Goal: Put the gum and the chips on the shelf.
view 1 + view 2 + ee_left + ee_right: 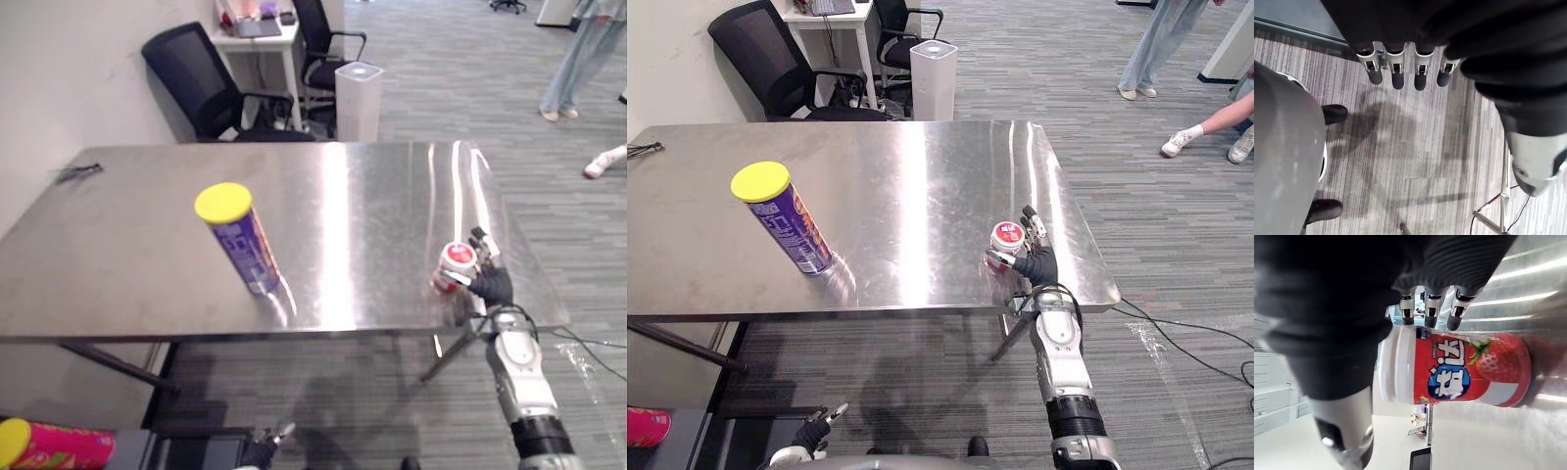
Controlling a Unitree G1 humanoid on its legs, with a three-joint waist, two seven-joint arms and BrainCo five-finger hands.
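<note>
One strawberry-printed gum (pixel 1007 236) stands beside robot hand (pixel 1036 262).

Our right arm (pixel 1065 377) is stretched out ahead on our right side, with the silver forearm angled up to the dark ribbed wrist. The right hand (pixel 1035 262) at the end of it looks relaxed: fingers (pixel 1431 316) pretty much straight in a row, pointing away from us, and the thumb (pixel 1347 431) spread well apart from them. Our left hand (pixel 809 437) hangs way down low by our side, fingers (pixel 1397 78) straight, thumb (pixel 1535 156) out, empty.
</note>
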